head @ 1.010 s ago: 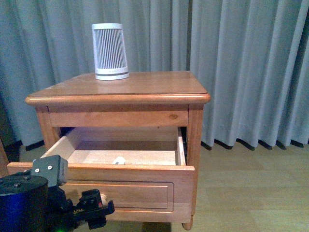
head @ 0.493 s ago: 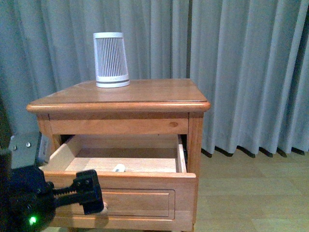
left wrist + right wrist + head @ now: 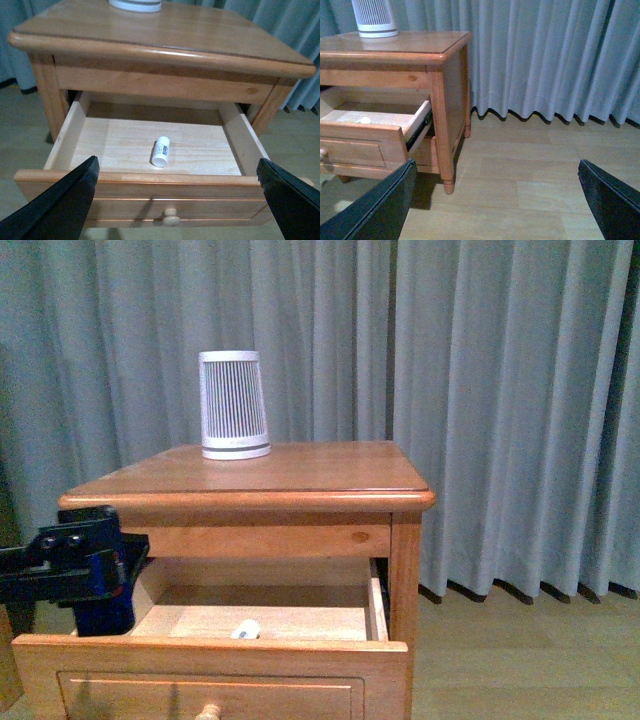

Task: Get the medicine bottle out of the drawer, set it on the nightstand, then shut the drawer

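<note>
Room: grey-blue pleated curtains [image 3: 500, 390], plank floor [image 3: 530, 190]. Your left fingers [image 3: 60, 205] and right fingers [image 3: 375, 205]: both spread wide. Honey-wood drawer [image 3: 150, 185]: open. Tiny white plastic medicine bottle [image 3: 161, 151]: lying on the drawer floor. Honey-coloured wooden nightstand [image 3: 300, 475]: white striped cylinder [image 3: 234, 405] on top, rear.

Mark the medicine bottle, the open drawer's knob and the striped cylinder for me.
medicine bottle [image 3: 160, 151], left wrist view, on its labelled body.
drawer knob [image 3: 171, 218], left wrist view, on the knob's round face.
striped cylinder [image 3: 233, 400], front view, on its striped side.
</note>
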